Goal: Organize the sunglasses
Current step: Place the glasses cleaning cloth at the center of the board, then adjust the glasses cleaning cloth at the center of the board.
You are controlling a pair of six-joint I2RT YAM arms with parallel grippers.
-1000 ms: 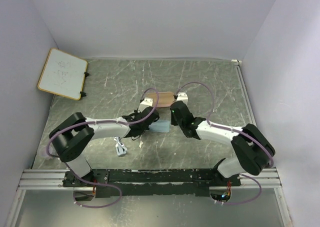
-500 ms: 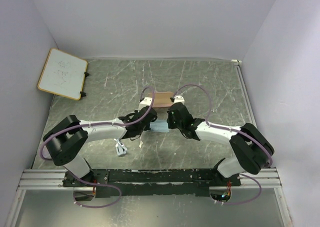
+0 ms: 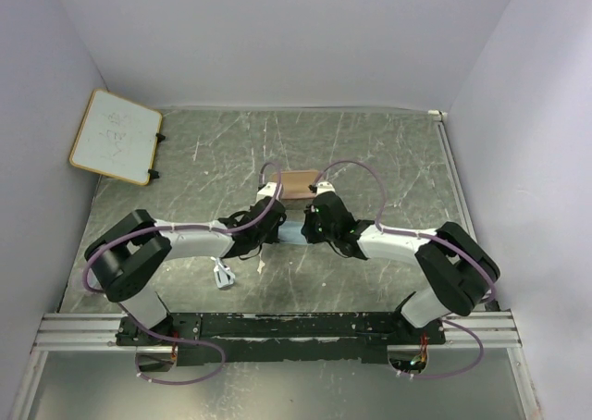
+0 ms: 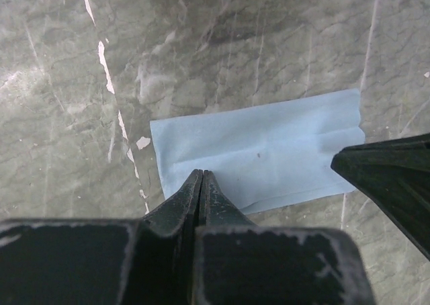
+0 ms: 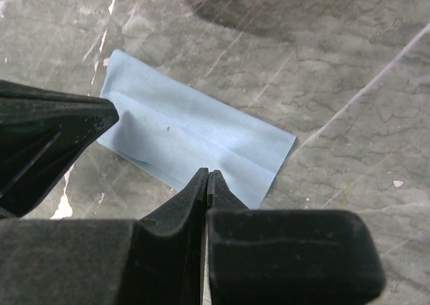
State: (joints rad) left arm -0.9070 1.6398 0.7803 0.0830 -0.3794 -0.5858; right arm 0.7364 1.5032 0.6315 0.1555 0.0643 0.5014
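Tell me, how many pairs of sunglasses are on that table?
1. The small white sunglasses lie on the table near its front edge, close beside the left arm. Another pair could be hidden beneath the arms, but none shows.

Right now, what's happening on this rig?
Both arms meet at the blue cloth in the middle. The left hand and right hand are each shut, tips at its edge toward opposite ends; whether they pinch it is unclear. The white sunglasses lie untouched beside the left arm, the tan case just beyond the cloth.
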